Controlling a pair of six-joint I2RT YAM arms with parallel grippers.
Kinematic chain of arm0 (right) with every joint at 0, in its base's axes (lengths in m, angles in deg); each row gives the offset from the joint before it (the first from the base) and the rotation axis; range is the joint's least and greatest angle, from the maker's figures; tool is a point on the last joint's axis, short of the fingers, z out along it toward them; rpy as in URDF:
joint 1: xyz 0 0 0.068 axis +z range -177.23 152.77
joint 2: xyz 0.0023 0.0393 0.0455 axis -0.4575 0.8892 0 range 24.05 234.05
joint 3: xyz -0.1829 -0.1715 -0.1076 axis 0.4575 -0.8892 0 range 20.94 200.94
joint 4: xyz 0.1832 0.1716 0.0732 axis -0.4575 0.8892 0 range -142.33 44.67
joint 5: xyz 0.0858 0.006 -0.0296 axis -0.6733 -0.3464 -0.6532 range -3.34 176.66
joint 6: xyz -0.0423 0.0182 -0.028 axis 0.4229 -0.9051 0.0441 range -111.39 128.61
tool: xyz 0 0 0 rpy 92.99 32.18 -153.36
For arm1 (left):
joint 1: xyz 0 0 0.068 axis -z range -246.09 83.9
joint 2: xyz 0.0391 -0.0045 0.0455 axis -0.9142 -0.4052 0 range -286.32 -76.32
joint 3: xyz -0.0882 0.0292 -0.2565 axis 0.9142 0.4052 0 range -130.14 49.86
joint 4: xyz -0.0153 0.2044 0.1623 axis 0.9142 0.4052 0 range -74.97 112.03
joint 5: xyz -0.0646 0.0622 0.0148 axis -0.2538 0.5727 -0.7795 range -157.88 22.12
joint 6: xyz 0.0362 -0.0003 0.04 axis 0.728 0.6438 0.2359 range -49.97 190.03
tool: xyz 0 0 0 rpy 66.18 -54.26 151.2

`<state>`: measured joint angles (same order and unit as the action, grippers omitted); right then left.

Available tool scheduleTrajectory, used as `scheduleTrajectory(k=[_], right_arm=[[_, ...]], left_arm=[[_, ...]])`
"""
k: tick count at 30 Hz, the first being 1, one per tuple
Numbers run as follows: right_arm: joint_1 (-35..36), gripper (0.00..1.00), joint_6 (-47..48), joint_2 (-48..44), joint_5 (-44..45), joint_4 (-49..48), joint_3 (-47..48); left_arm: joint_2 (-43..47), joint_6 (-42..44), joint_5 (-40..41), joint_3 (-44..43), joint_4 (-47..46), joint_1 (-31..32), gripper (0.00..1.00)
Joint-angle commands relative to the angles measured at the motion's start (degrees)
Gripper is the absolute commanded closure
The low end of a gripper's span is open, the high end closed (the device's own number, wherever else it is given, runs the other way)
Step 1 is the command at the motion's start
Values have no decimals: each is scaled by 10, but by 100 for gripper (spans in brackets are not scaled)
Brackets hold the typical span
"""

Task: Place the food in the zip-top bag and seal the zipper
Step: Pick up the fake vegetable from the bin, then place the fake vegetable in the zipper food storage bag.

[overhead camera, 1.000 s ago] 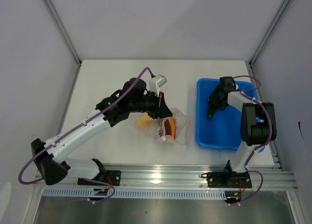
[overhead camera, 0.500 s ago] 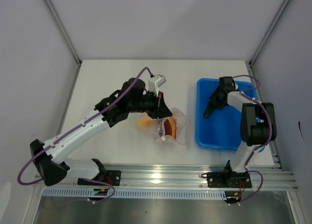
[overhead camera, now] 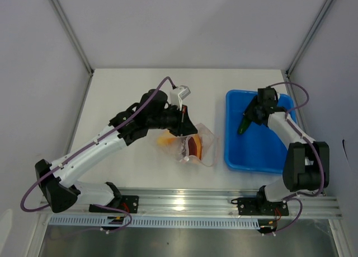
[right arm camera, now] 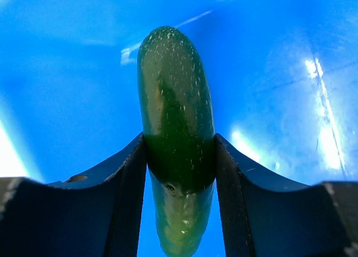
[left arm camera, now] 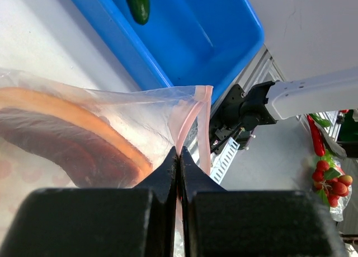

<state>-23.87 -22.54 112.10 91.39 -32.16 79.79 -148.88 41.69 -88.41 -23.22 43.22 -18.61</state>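
Observation:
The clear zip-top bag (overhead camera: 197, 146) lies at mid-table, its mouth edge raised. My left gripper (overhead camera: 186, 128) is shut on the pink zipper (left arm camera: 191, 114) strip at that edge. Through the plastic (left arm camera: 112, 108) show the yellow-orange piece (left arm camera: 84, 118) and the red-brown piece (left arm camera: 61, 150). My right gripper (overhead camera: 246, 121) is over the blue tray (overhead camera: 254, 156), its fingers (right arm camera: 126, 173) pressed on both sides of the dark-green cucumber (right arm camera: 176, 94). The cucumber (overhead camera: 244, 126) points down and left from the jaws, and its tip (left arm camera: 138, 4) shows in the left wrist view.
The blue tray (left arm camera: 196, 38) stands just right of the bag, its left wall close to the bag's edge. An aluminium rail (overhead camera: 184, 204) runs along the near table edge. Grey walls close in the back and both sides.
The right gripper closed on the cucumber, and its arm swung its elbow out to the right. The left arm and the bag stayed put.

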Motion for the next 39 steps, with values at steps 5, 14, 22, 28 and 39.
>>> scheduleTrajectory(k=[5, 14, 22, 28, 39], right_arm=[[38, 100, 31, -142, -23, 40, -1], [66, 100, 42, -274, -60, 68, 24], [131, 100, 63, -353, -65, 59, 52], [187, 100, 79, -373, -72, 20, 57], [257, 100, 123, -371, -152, 62, 101]], left_arm=[[-21, -38, -25, -45, 5, -15, 100], [-50, -57, -66, -71, 0, -24, 99], [-50, -65, -72, -73, -3, -29, 99], [-47, -73, -86, -75, -2, -30, 99], [-56, -69, -89, -105, 16, -37, 99]])
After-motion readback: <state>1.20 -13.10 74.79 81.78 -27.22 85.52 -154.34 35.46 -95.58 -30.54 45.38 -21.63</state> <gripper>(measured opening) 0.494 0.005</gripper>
